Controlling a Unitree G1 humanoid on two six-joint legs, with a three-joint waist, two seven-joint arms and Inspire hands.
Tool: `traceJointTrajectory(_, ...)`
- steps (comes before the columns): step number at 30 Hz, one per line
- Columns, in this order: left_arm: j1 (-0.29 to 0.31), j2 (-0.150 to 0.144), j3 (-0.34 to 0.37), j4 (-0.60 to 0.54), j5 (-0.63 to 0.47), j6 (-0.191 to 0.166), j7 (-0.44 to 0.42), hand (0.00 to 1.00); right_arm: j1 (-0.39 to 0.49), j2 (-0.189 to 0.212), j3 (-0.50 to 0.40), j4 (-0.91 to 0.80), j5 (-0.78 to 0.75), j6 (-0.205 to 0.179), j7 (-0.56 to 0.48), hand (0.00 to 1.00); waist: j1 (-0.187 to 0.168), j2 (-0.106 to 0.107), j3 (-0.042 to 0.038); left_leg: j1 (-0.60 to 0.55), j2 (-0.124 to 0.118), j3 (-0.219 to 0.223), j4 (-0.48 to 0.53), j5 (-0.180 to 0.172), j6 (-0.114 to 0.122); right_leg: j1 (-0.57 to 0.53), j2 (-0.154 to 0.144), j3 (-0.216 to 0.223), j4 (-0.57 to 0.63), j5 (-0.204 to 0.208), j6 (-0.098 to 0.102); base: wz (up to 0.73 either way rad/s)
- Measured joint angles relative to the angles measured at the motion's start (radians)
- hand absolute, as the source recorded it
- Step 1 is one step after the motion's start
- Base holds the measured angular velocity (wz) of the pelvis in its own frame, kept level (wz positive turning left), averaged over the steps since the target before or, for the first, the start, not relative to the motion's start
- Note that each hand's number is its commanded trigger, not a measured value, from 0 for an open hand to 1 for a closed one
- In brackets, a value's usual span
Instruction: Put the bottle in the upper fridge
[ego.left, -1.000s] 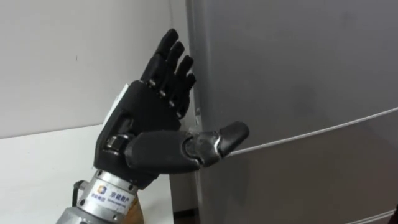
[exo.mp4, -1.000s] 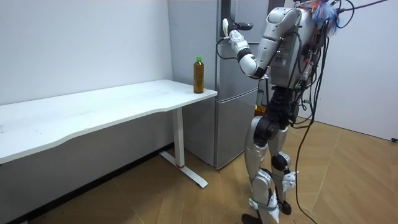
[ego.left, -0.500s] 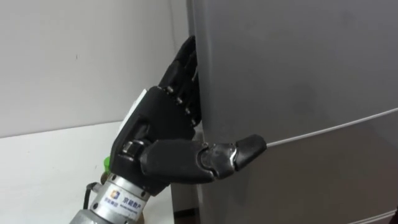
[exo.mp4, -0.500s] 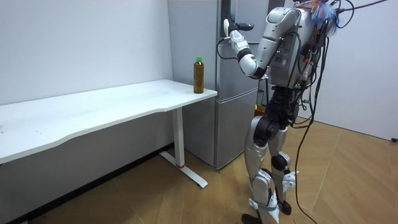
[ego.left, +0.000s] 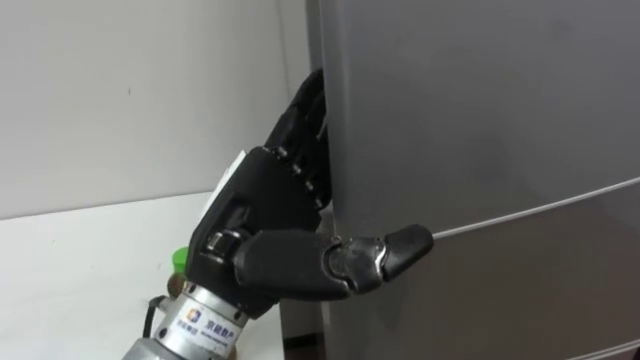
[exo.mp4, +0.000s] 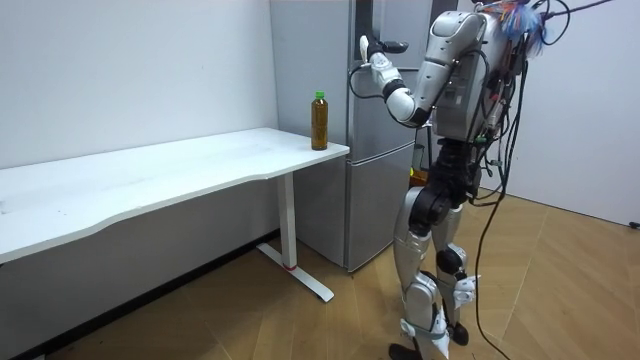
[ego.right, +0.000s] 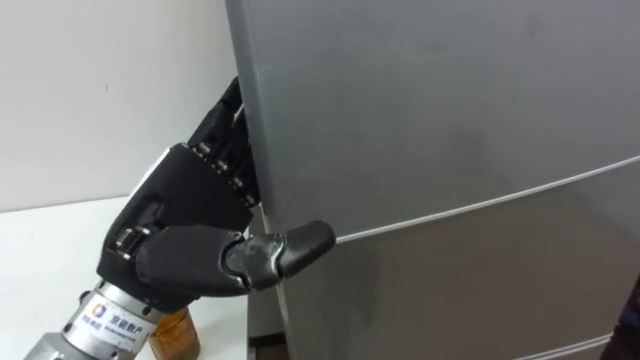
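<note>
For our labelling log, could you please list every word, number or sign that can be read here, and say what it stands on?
Silver wrist cuff below the black left hand: a small logo and a line of print, too small to read reliably.
Brown bottle with a green cap on the white table: no legible label.
Grey metal fridge: no text, number or sign on its doors.

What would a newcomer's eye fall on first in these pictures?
First, the black left hand, set at the left edge of the grey fridge, just above the seam below its top door. Then the brown bottle with its green cap, standing upright on the end of the white table nearest the fridge.
</note>
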Motion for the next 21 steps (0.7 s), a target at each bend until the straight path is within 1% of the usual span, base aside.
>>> traceJointTrajectory(1, 0.001, 0.0, 0.0, 0.0, 0.0, 0.0, 0.0, 0.63, 0.0, -0.001, 0.0, 0.0, 0.0, 0.0, 0.0, 0.0, 0.0, 0.001, -0.0003, 0.0, 0.0, -0.002, 0.0, 0.0, 0.0, 0.0, 0.0, -0.002, 0.0, 0.0, 0.0, 0.08)
traceJointTrajectory(3, 0.002, -0.004, 0.0, 0.008, -0.001, -0.005, 0.009, 0.65, -0.004, -0.005, 0.013, 0.0, 0.001, 0.0, 0.0, 0.0, 0.001, 0.005, 0.0005, 0.0, 0.0, -0.006, 0.0, 0.0, 0.0, 0.0, 0.0, -0.004, 0.001, 0.0, 0.0, 0.06)
traceJointTrajectory(4, 0.002, -0.006, 0.0, 0.011, -0.001, -0.005, 0.011, 0.65, -0.006, -0.007, 0.016, 0.0, 0.001, 0.0, -0.001, 0.0, 0.0, 0.007, 0.0006, -0.001, 0.0, -0.007, 0.0, 0.0, 0.0, 0.0, 0.0, -0.004, 0.001, 0.0, 0.0, 0.0)
traceJointTrajectory(6, 0.002, -0.02, -0.01, 0.014, -0.001, -0.005, 0.011, 0.64, -0.007, -0.008, 0.017, 0.0, 0.001, 0.0, -0.001, 0.0, -0.002, 0.011, 0.0008, -0.001, -0.001, -0.007, 0.0, 0.0, 0.0, 0.0, 0.0, -0.003, 0.001, 0.0, 0.0, 0.0)
traceJointTrajectory(7, 0.002, -0.021, -0.019, 0.014, -0.002, -0.005, 0.007, 0.61, -0.007, -0.008, 0.017, 0.0, 0.001, 0.0, -0.001, 0.0, -0.003, 0.013, 0.0007, 0.0, -0.001, -0.007, 0.0, 0.0, 0.0, 0.0, 0.0, -0.003, 0.001, 0.0, 0.0, 0.0)
traceJointTrajectory(8, 0.008, -0.02, -0.036, 0.008, -0.001, -0.011, -0.003, 0.61, -0.007, -0.009, 0.017, 0.002, 0.001, -0.001, -0.001, 0.0, -0.002, 0.014, 0.0008, 0.0, -0.001, -0.007, 0.0, 0.0, 0.0, 0.0, 0.0, -0.003, 0.001, 0.0, 0.0, 0.0)
traceJointTrajectory(9, 0.01, -0.023, -0.046, 0.009, 0.0, -0.013, 0.009, 0.56, -0.01, -0.01, 0.019, 0.007, 0.003, -0.001, -0.001, 0.0, 0.001, 0.014, 0.0006, 0.0, -0.001, -0.008, 0.0, 0.0, 0.0, 0.0, 0.0, -0.002, 0.001, 0.0, 0.0, 0.0)
traceJointTrajectory(11, 0.01, -0.033, -0.044, 0.016, -0.003, -0.013, 0.021, 0.55, -0.014, -0.01, 0.024, 0.009, 0.005, -0.004, 0.001, 0.0, -0.001, 0.014, 0.0007, 0.0, -0.001, -0.009, 0.0, 0.0, 0.0, 0.0, 0.0, -0.002, 0.0, 0.0, 0.0, 0.0)
traceJointTrajectory(15, 0.01, -0.035, -0.045, 0.02, 0.004, -0.018, 0.022, 0.51, -0.014, -0.011, 0.026, 0.01, 0.007, -0.007, 0.009, 0.0, -0.005, 0.014, 0.0008, -0.001, -0.001, -0.012, 0.001, 0.0, 0.0, 0.0, 0.0, -0.004, 0.0, 0.0, 0.0, 0.0)
traceJointTrajectory(16, 0.01, -0.035, -0.045, 0.022, 0.004, -0.018, 0.022, 0.48, -0.014, -0.012, 0.026, 0.01, 0.008, -0.007, 0.013, 0.0, -0.006, 0.014, 0.0011, -0.002, -0.001, -0.013, 0.001, 0.0, 0.0, 0.0, 0.0, -0.004, 0.0, 0.0, 0.0, 0.0)
traceJointTrajectory(17, 0.01, -0.036, -0.045, 0.023, 0.004, -0.018, 0.022, 0.27, -0.014, -0.012, 0.026, 0.01, 0.008, -0.007, 0.014, 0.0, -0.006, 0.014, 0.001, -0.002, -0.001, -0.013, 0.001, 0.0, 0.0, 0.0, 0.0, -0.004, 0.0, 0.0, 0.0, 0.0)
traceJointTrajectory(18, 0.01, -0.038, -0.045, 0.026, 0.004, -0.018, 0.022, 0.16, -0.014, -0.012, 0.026, 0.01, 0.008, -0.007, 0.014, 0.0, -0.006, 0.013, 0.0013, -0.002, -0.001, -0.013, 0.001, 0.0, 0.0, 0.0, 0.0, -0.004, 0.0, 0.0, 0.0, 0.0)
traceJointTrajectory(19, 0.01, -0.04, -0.045, 0.027, 0.002, -0.018, 0.022, 0.0, -0.014, -0.012, 0.026, 0.01, 0.009, -0.007, 0.015, 0.0, -0.006, 0.013, 0.0013, -0.002, -0.001, -0.013, 0.001, 0.0, 0.0, 0.0, 0.0, -0.004, 0.0, 0.0, 0.0, 0.0)
traceJointTrajectory(21, 0.01, -0.04, -0.046, 0.027, 0.002, -0.018, 0.021, 0.0, -0.014, -0.012, 0.026, 0.01, 0.01, -0.007, 0.016, 0.0, -0.006, 0.012, 0.0025, -0.002, -0.001, -0.013, 0.001, 0.0, 0.0, 0.0, 0.0, -0.004, 0.0, 0.0, 0.0, 0.0)
